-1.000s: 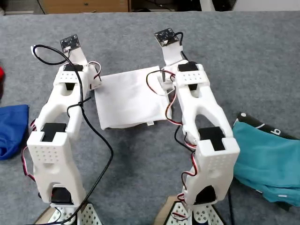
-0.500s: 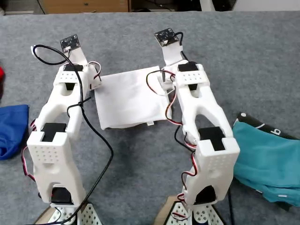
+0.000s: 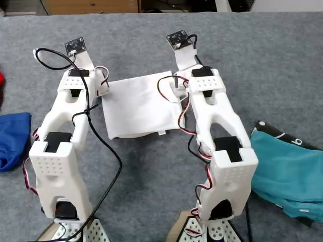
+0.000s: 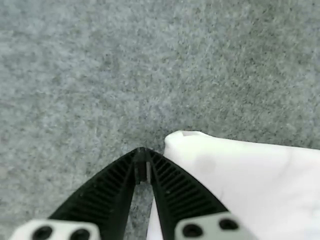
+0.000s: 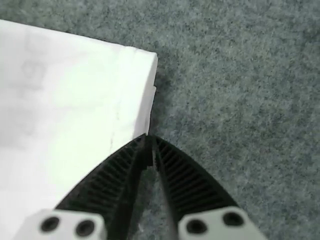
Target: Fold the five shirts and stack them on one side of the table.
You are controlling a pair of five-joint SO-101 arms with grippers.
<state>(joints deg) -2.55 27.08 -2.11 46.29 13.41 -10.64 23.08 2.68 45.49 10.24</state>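
A folded white shirt (image 3: 139, 108) lies flat on the grey table (image 3: 151, 171) between my two arms. The left arm (image 3: 75, 101) stands at its left edge and the right arm (image 3: 207, 101) at its right edge. My left gripper (image 4: 142, 152) is shut, its tips resting on the grey surface just beside a corner of the white shirt (image 4: 240, 175). My right gripper (image 5: 147, 140) is also shut, with its tips right at the side edge of the white shirt (image 5: 65, 100), just short of a corner. A folded blue shirt (image 3: 12, 141) lies at the far left. A crumpled teal shirt (image 3: 287, 171) lies at the right.
A black garment edge (image 3: 270, 130) pokes out from under the teal shirt. A bit of red cloth (image 3: 1, 79) shows at the left border. Wooden furniture (image 3: 91, 6) stands behind the table's far edge. Bare grey surface lies beyond the white shirt.
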